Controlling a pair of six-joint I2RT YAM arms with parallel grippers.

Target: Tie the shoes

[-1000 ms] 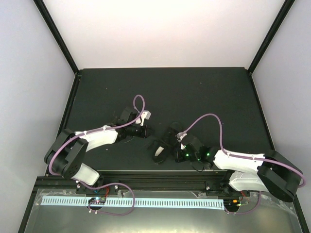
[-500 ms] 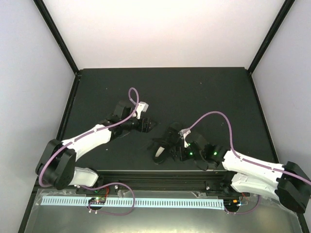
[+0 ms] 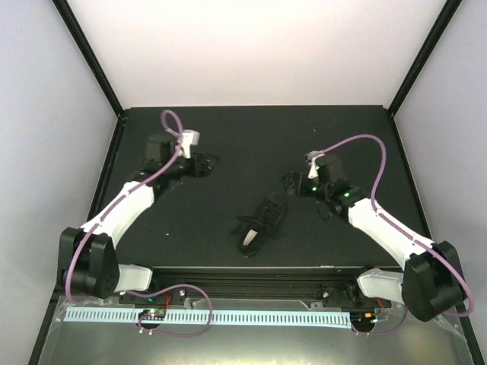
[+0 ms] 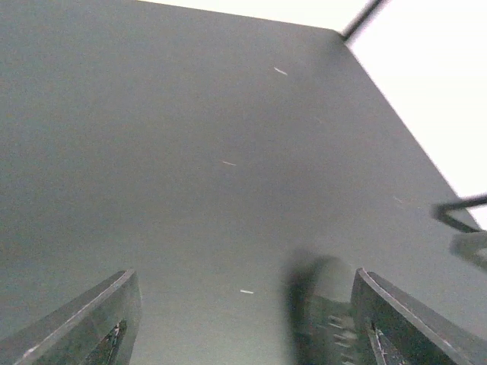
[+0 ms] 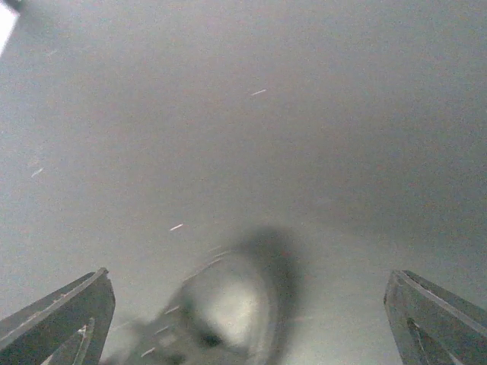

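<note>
We see two arms of one make. The left arm point(image 3: 125, 207) and the right arm point(image 3: 389, 234) wear smooth white shells on their long links, with bulky, rounded black joints at the ends farthest from each claw. A thin purple cable point(image 3: 163, 119) loops just behind the black left gripper point(image 3: 207, 163). A second cable point(image 3: 356, 138) arcs behind the black right gripper point(image 3: 292, 182), beside small green lights point(image 3: 313, 188). On the wrist cameras we find the fingers point(image 4: 95, 323) dark grey, wedge-shaped and pale-edged.

Shoe point(image 3: 262, 223) alone; left gripper point(image 3: 207, 163), right gripper point(image 3: 292, 182) away
</note>
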